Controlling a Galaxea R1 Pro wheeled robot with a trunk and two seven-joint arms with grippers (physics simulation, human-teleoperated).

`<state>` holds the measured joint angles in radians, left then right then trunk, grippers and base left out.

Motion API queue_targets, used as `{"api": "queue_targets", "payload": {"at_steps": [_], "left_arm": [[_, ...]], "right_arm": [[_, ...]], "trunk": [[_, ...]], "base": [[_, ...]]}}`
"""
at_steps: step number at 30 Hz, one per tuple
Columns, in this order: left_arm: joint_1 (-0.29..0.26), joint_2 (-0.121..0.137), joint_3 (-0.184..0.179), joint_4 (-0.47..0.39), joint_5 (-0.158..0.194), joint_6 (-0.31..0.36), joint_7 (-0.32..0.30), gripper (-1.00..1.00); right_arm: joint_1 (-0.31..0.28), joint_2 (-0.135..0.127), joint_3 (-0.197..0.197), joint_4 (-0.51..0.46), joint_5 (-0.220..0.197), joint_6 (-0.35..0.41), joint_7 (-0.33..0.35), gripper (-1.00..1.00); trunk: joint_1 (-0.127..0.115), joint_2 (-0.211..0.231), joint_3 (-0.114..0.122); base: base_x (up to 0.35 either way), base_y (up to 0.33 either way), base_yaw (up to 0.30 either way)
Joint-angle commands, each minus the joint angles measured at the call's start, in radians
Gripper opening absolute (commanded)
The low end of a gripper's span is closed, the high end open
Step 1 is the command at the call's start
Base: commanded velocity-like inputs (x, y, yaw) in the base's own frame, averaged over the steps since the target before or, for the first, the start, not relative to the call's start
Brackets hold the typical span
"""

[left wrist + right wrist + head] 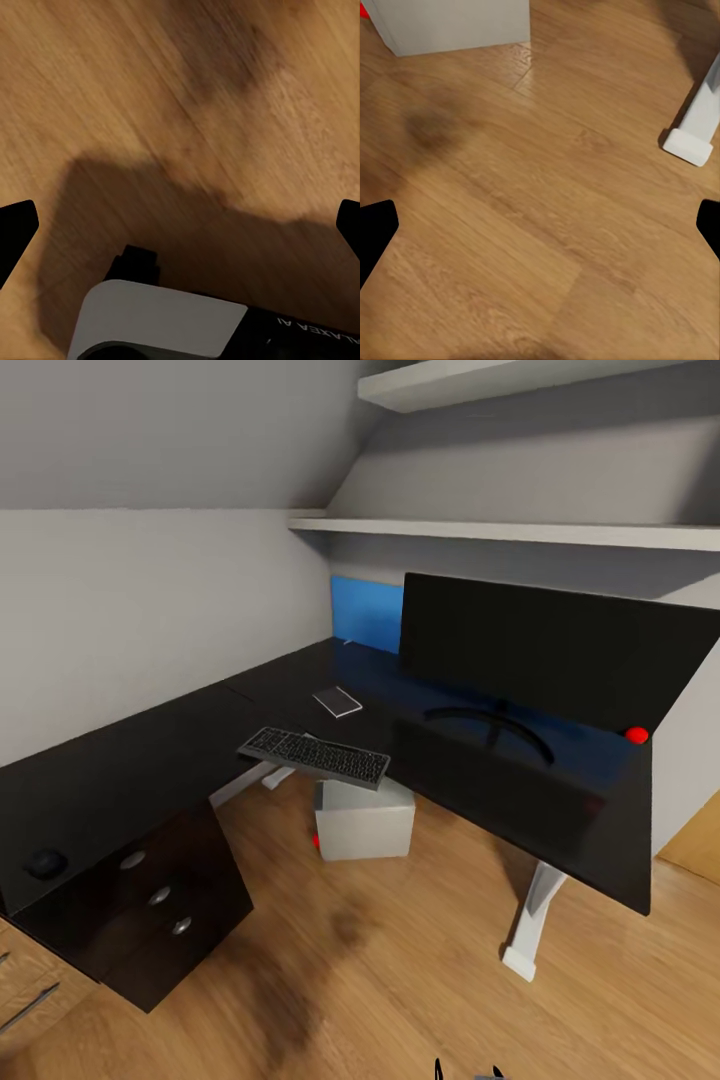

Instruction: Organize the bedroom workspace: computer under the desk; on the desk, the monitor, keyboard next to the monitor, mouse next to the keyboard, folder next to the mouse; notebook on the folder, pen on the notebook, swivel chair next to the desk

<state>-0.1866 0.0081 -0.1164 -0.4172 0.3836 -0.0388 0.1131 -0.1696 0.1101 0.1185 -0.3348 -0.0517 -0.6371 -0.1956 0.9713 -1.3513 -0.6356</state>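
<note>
Head view: the desk (130, 770), L-shaped with a black top, fills the middle of the frame, its blue back panel (366, 610) showing at upper centre. The monitor (540, 650) stands on the desk at centre right, a red dot at its lower right corner, its curved stand resting on the black top. The keyboard (314, 756) sits at frame centre on the desk's inner edge, part of it overhanging the floor. Behind it, a small flat grey item (337, 701) lies on the desktop; its identity cannot be told. A small dark rounded object (45, 862), possibly the mouse, rests on the desk at lower left, above the black three-drawer unit (160, 905). The computer (364, 822), a light grey box, stands on the wooden floor (400, 980) under the desk, just below the keyboard. A white desk leg (528, 922) stands at lower right. Two shelves (500, 532) run along the wall at upper right.

Left wrist view: the left gripper (180, 217) hangs over bare floor, both fingertips at the frame's side edges, spread wide and holding nothing; a grey and black part of the robot shows at the lower edge.

Right wrist view: the right gripper (540, 221) is likewise spread apart and empty above the floor, with the computer's corner at upper left and the desk leg's foot at upper right.
</note>
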Motion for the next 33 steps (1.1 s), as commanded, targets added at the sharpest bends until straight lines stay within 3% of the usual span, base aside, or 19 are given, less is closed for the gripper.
{"api": "queue_targets", "payload": {"at_steps": [1, 11, 12, 13, 14, 17, 19, 21, 23, 26, 27, 30, 33], "left_arm": [[0.0, 0.001, -0.009, 0.0, 0.008, -0.004, 0.006, 1.0], [0.0, 0.001, -0.008, 0.0, 0.008, -0.012, 0.005, 1.0], [0.0, 0.001, -0.008, 0.0, 0.008, -0.027, 0.005, 1.0], [0.0, 0.002, -0.003, -0.001, 0.009, -0.105, 0.005, 1.0], [0.0, 0.003, -0.002, -0.001, 0.009, -0.107, 0.005, 1.0], [0.0, 0.008, -0.003, -0.037, 0.008, -0.173, 0.006, 1.0], [0.0, 0.009, -0.004, -0.054, 0.008, -0.211, 0.005, 1.0], [0.0, 0.01, -0.004, -0.059, 0.008, -0.221, 0.005, 1.0], [0.0, 0.01, -0.005, -0.065, 0.008, -0.23, 0.005, 1.0], [0.003, 0.011, -0.005, -0.092, 0.007, -0.24, 0.004, 1.0], [0.007, 0.011, -0.006, -0.103, 0.007, -0.241, 0.004, 1.0], [0.07, 0.032, -0.006, -0.23, 0.007, -0.238, 0.004, 1.0], [0.136, 0.055, -0.006, -0.354, 0.008, -0.228, 0.004, 1.0]], "right_arm": [[-0.001, -0.001, 0.008, 0.0, -0.006, -0.003, -0.007, 1.0], [-0.001, 0.002, 0.006, -0.002, -0.005, -0.001, -0.007, 1.0], [-0.001, 0.001, 0.006, -0.002, -0.006, -0.001, -0.007, 1.0], [-0.001, 0.0, 0.005, -0.002, -0.009, -0.002, -0.008, 1.0], [-0.002, -0.001, 0.005, -0.003, -0.009, -0.001, -0.008, 1.0], [-0.096, 0.002, 0.001, -0.027, -0.027, 0.015, -0.012, 1.0], [-0.177, 0.004, -0.002, -0.062, -0.086, 0.049, -0.01, 1.0], [-0.214, 0.005, -0.002, -0.082, -0.13, 0.09, -0.008, 1.0], [-0.262, 0.006, -0.002, -0.118, -0.199, 0.188, 0.001, 1.0], [-0.334, 0.006, -0.003, -0.208, -0.329, 0.404, 0.036, 1.0], [-0.344, 0.006, -0.003, -0.223, -0.349, 0.43, 0.041, 1.0], [-0.393, 0.006, -0.003, -0.315, -0.471, 0.514, 0.06, 1.0], [-0.413, 0.006, -0.002, -0.377, -0.561, 0.534, 0.064, 1.0]], "trunk": [[0.004, -0.008, -0.004], [0.042, -0.078, -0.035], [0.046, -0.085, -0.039], [0.05, -0.092, -0.042], [0.054, -0.099, -0.045], [0.065, -0.12, -0.054], [0.073, -0.134, -0.06], [0.081, -0.148, -0.067], [0.088, -0.162, -0.073], [0.1, -0.183, -0.082], [0.104, -0.19, -0.086], [0.115, -0.211, -0.095], [0.127, -0.232, -0.104]], "base": [[0.0, 0.0, 0.0], [0.0, 0.0, 0.0], [0.0, 0.0, 0.0], [0.0, 0.0, 0.0], [0.0, 0.0, 0.0], [0.0, 0.0, 0.0], [0.0, 0.0, 0.0], [0.0, 0.0, 0.0], [0.0, 0.0, 0.0], [0.0, 0.0, 0.0], [0.0, 0.0, 0.0], [0.0, 0.0, 0.0], [0.0, 0.0, 0.0]]}}
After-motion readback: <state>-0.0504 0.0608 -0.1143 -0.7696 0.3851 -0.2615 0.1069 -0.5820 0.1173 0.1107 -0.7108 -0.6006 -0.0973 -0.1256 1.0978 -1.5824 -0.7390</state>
